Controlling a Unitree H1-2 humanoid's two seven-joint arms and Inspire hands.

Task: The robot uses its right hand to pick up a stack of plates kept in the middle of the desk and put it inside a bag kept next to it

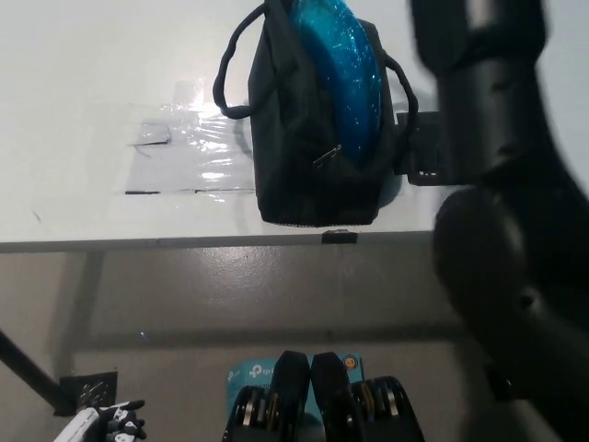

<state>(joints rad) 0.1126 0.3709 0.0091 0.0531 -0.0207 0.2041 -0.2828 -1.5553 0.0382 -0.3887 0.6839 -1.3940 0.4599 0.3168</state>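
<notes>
**A:** So where's your stack of plates [345,78] sitting right now?

**B:** It's standing on edge inside the black bag [294,157], blue rim poking out of the open top. The bag sits near the front edge of the white tabletop [83,110], with a shiny taped patch [189,152] just left of it.

**A:** And your hands?

**B:** The black right arm [497,184] fills the right side, blurred, and its hand is out of frame. Your white left hand [115,424] rests low at the near left; can't tell how its fingers are set.
</notes>
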